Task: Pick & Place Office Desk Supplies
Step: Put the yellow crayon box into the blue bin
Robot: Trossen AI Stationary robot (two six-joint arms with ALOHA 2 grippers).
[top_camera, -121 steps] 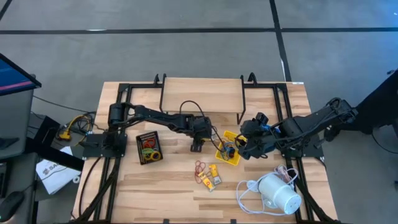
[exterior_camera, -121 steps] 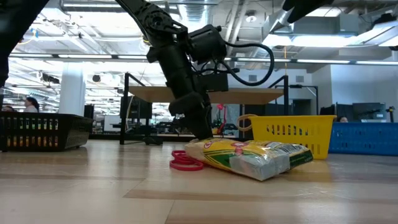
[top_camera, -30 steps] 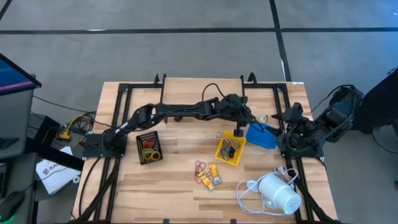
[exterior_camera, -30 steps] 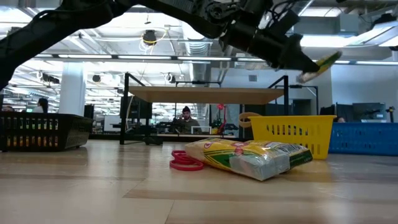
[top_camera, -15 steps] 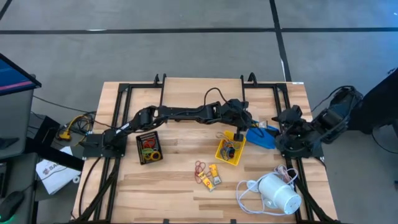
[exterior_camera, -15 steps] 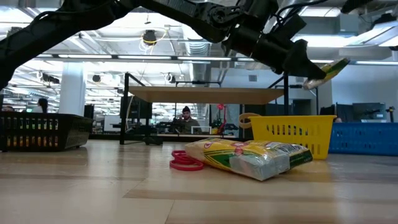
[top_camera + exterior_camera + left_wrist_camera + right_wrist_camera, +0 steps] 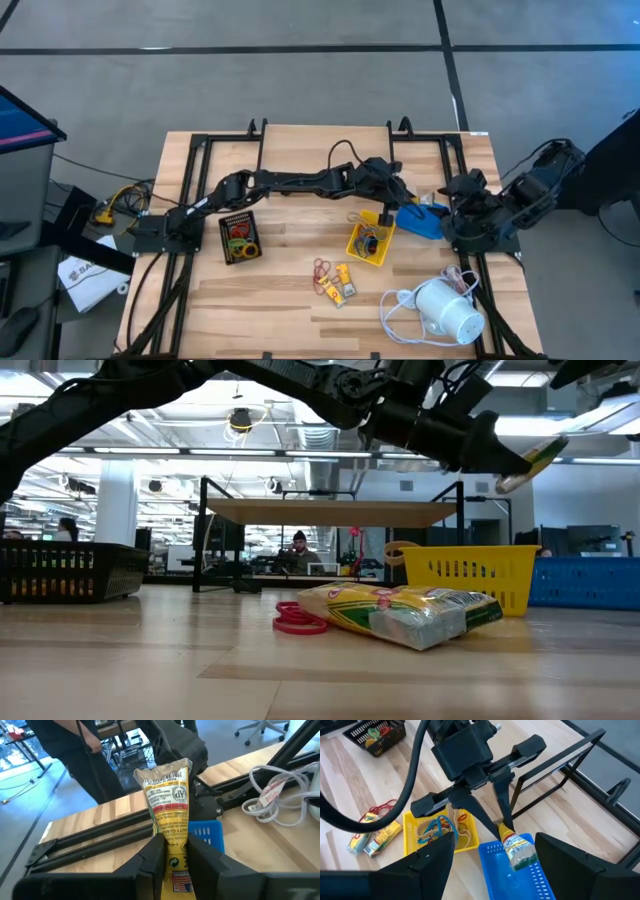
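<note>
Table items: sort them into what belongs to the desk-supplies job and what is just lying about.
Job:
- yellow packet, held by the left gripper above the blue tray
- packets on the table
- red rubber bands
- yellow tray of bands
- black mesh tray

Lying about:
- white cylindrical device and its cord
- right gripper, open, waiting

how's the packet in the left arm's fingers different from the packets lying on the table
The yellow plastic packet is pinched in the left gripper, raised over the blue tray. The two yellow packets on the table lie flat, untouched, beside red rubber bands. Both have similar yellow printed wrappers.
</note>
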